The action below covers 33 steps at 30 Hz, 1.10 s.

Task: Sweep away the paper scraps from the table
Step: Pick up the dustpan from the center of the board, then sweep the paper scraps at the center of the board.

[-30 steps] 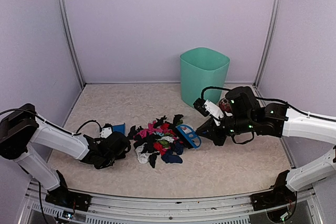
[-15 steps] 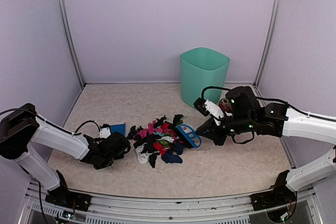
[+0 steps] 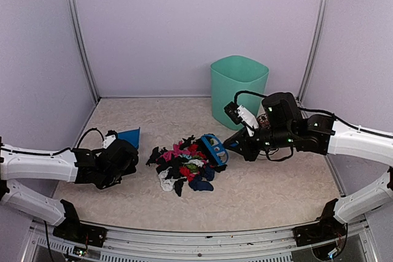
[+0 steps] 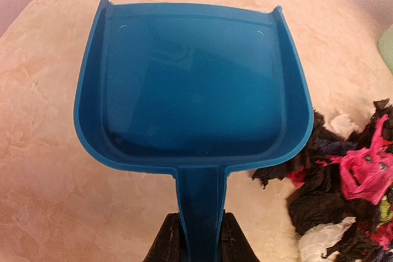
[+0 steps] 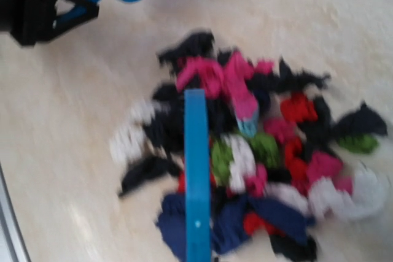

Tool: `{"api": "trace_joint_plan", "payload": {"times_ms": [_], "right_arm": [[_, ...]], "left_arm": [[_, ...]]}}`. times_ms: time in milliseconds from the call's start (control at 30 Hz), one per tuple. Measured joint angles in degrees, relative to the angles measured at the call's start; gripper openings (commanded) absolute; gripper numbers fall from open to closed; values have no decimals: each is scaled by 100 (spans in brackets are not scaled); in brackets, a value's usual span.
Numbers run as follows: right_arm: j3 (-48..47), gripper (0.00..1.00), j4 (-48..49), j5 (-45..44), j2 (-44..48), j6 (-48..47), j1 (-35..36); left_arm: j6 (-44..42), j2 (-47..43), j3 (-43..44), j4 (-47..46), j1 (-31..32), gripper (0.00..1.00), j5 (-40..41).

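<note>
**A:** Starting at our left gripper [image 4: 199,242], what are we holding?

**B:** Its fingers are pinched on the handle of the blue dustpan [image 4: 193,90]. We've drawn it back. A second ago the pan sat just beside the heap; now it is farther from the green bin [image 3: 239,87] and apart from the scraps.

**A:** And our right gripper [image 3: 232,145]?

**B:** It's clamped on the blue brush [image 3: 212,145], as far as we can judge, though its wrist view hides the fingers. It has swung the brush up and toward the bin, onto the heap's bin-side edge.

**A:** So nothing is swept yet?

**B:** We'd say not. The paper scraps [image 3: 184,165] lie heaped on the table [image 3: 270,194], in front of the bin and to its left.

**A:** Which way does the heap run?

**B:** Its long axis runs from the bin side toward the pan. The pan's mouth points past the heap, not at it, so we'd need to turn it.
</note>
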<state>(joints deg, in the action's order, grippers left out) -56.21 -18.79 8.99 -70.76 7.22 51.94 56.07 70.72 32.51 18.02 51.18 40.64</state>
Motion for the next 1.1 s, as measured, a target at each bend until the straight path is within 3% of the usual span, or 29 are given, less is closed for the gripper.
{"api": "trace_joint_plan", "payload": {"times_ms": [267,633,1100], "right_arm": [[-866,0,905,479,-1097,1084,-20],[-2341,0,1945,925,-3486,3136,122],[-4544,0,2253,573,-6065,4782,463]], "left_arm": [[-452,-999,807,955,-413,0,-444],[-1434,-1694,1882,2037,-704,0,-960],[-2426,-1915,2144,2522,-879,0,-1934]]}}
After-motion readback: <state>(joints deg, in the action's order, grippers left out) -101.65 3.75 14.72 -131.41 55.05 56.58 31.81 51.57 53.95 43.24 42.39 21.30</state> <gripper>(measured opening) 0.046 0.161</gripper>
